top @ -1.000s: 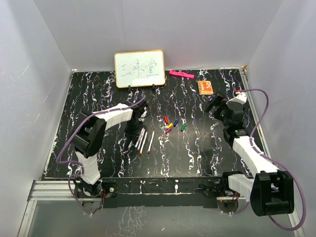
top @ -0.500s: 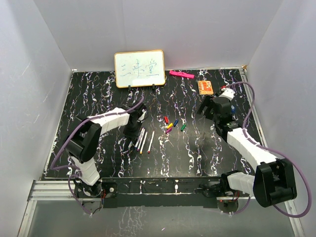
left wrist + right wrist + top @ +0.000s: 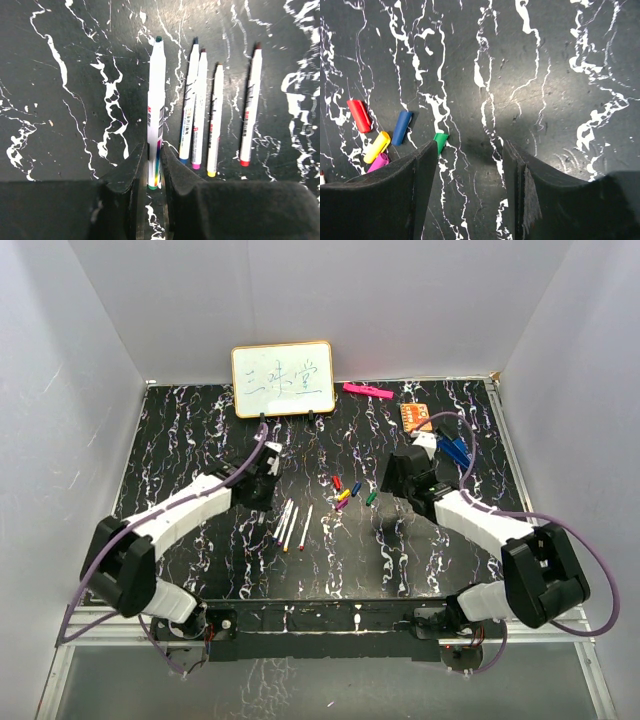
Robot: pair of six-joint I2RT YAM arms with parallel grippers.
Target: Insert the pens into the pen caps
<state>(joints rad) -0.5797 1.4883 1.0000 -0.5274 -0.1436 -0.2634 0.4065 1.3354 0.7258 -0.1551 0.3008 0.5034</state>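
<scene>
My left gripper (image 3: 154,150) is shut on the rear end of a white pen (image 3: 156,95) with a green end and a dark green tip pointing away. Several more pens (image 3: 215,115) lie side by side on the table just right of it, and show in the top view as pens (image 3: 291,525). My right gripper (image 3: 470,147) is open over bare table with nothing between its fingers. A green pen cap (image 3: 440,139) lies against its left finger, partly hidden. Red (image 3: 359,116), blue (image 3: 401,127), yellow (image 3: 376,147) and purple (image 3: 379,162) caps lie further left.
A small whiteboard (image 3: 283,379) stands at the back of the black marbled table (image 3: 200,440). A flat pink bar (image 3: 366,391) and an orange card (image 3: 416,417) lie at the back right. A blue clip-like object (image 3: 452,450) sits behind the right arm. White walls enclose the table.
The right arm has swung left and down toward the caps, and its jaws have narrowed. The left arm has risen, and its gripper has shifted slightly back, still shut.
</scene>
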